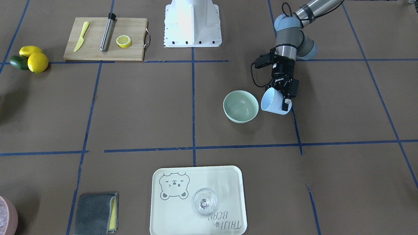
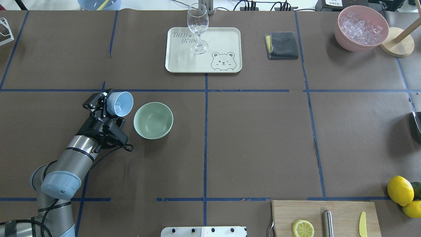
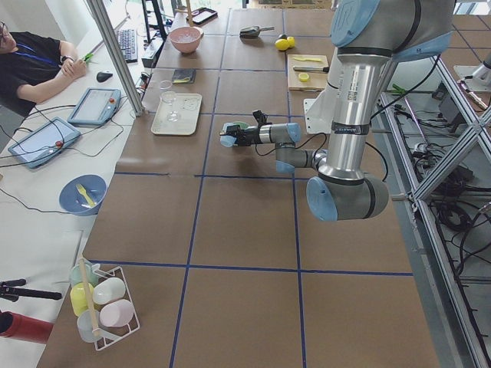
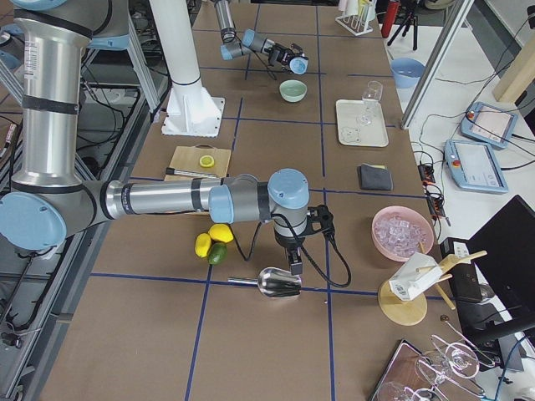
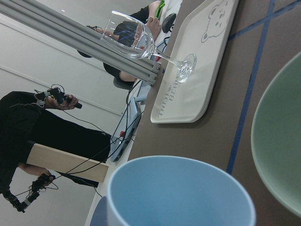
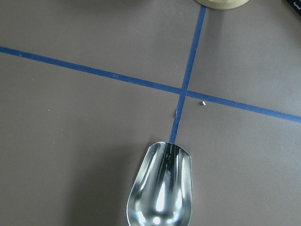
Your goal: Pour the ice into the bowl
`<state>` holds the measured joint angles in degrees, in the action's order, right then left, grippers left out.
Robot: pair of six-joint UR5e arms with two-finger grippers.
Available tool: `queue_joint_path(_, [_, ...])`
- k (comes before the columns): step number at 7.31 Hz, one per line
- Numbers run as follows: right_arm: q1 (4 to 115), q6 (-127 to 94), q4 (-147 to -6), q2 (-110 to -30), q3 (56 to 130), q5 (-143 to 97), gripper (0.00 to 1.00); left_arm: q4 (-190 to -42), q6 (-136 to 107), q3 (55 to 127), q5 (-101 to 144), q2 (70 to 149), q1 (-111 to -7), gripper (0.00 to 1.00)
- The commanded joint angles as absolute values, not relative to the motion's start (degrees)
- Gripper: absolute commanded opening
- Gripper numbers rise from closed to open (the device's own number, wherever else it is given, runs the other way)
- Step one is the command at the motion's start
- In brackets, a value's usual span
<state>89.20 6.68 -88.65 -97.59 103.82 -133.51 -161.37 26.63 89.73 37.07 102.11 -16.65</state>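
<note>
The pale mint-green bowl [image 2: 153, 120] [image 1: 240, 106] stands upright on the brown table with nothing visible inside. Just to its left in the overhead view, my left gripper [image 2: 104, 101] [image 1: 281, 100] is shut on a light blue cup [image 2: 121, 103] [image 1: 271, 101], which is tipped on its side with its mouth facing the bowl. A few small clear ice cubes [image 2: 117, 106] lie inside the cup. In the left wrist view the cup's rim [image 5: 178, 188] fills the bottom and the bowl's edge [image 5: 277, 150] shows on the right. My right gripper [image 4: 292, 261] hovers over a metal scoop [image 6: 161, 188]; I cannot tell its state.
A cream tray [image 2: 184, 62] with a wine glass [image 2: 198, 28] sits beyond the bowl. A grey cloth [image 2: 282, 45] and a pink container [image 2: 345, 39] of pale pieces are at the far right. A cutting board [image 2: 342, 210] with a lemon slice, and lemons [image 2: 400, 190], lie near right.
</note>
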Motion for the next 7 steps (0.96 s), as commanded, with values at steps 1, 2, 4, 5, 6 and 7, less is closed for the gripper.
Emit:
queue_joint_path(1, [89.2, 6.7, -88.7, -97.6, 103.8, -133.5, 1.0, -161.3, 37.4, 88.9, 33.1, 104.2, -14.2, 0.0])
queue_joint_path(2, [89.2, 6.7, -88.7, -97.6, 103.6, -133.6, 1.0, -161.4, 42.9, 88.9, 33.0, 104.4, -14.1, 0.0])
queue_joint_path(4, [89.2, 6.7, -88.7, -97.5, 103.5, -133.6, 1.0, -161.5, 50.3, 89.1, 33.0, 104.6, -13.9, 0.0])
queue_joint_path(5, [89.2, 6.7, -88.7, -97.5, 103.5, -133.6, 1.0, -161.5, 53.9, 89.2, 33.0, 105.0, -13.9, 0.0])
queue_joint_path(6, [89.2, 6.7, -88.6, -97.4, 103.4, -133.6, 1.0, -161.5, 57.5, 89.1, 33.1, 105.4, -13.9, 0.0])
queue_joint_path(7, [89.2, 6.7, -88.6, -97.4, 103.4, -133.6, 1.0, -161.5, 61.4, 89.2, 33.1, 105.7, -13.9, 0.0])
